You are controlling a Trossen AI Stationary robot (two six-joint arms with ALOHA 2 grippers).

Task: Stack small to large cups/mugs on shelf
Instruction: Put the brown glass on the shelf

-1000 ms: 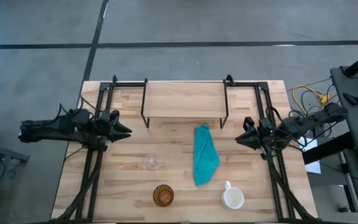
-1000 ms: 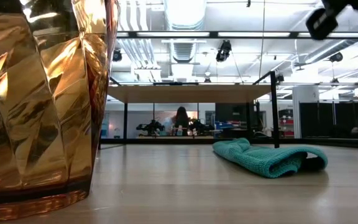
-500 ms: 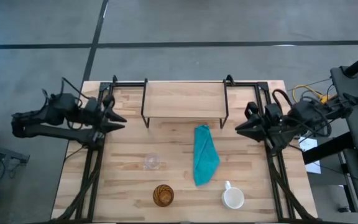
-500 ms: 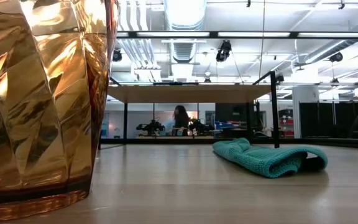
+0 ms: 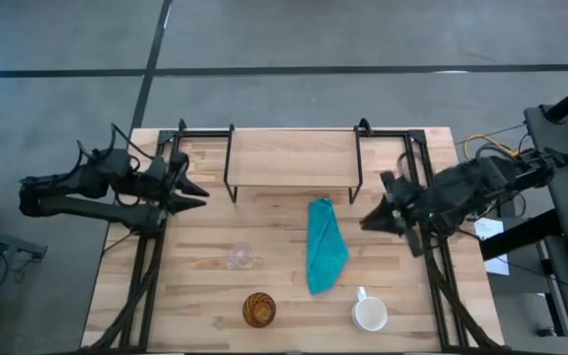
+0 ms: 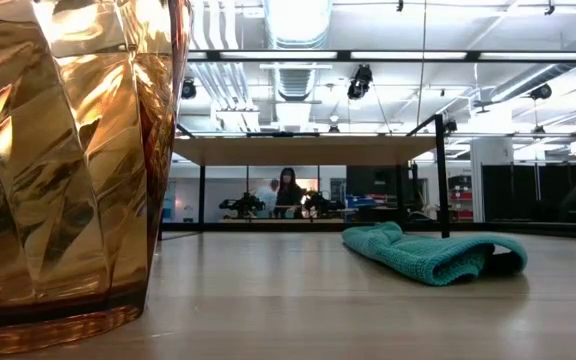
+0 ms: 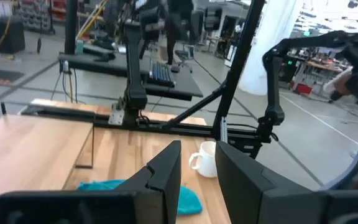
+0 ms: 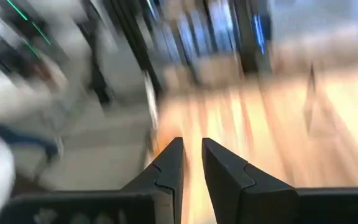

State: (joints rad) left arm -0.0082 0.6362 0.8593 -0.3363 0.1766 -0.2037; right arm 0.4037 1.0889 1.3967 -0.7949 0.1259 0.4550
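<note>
The shelf (image 5: 292,158), a light board on thin black legs, stands at the table's far middle. A small clear glass (image 5: 242,257), an amber textured cup (image 5: 258,310) and a white mug (image 5: 369,314) with a handle stand on the tabletop near its front edge. The amber cup fills the left of the low view (image 6: 68,160). My left gripper (image 5: 201,196) hovers open and empty left of the shelf. My right gripper (image 5: 367,221) hovers open and empty right of the teal cloth (image 5: 325,247). The mug also shows in the left wrist view (image 7: 205,158).
The teal cloth lies crumpled on the table in front of the shelf, between the glass and the mug, and shows in the low view (image 6: 433,255). Black frame rails (image 5: 146,266) run along the table's left and right sides. People stand in the room behind.
Both arms have lifted from their low resting poses. My right gripper has risen and turned, and it is still moving. My left gripper has stayed left of the shelf, shifting only a little. The cups and cloth have not moved.
</note>
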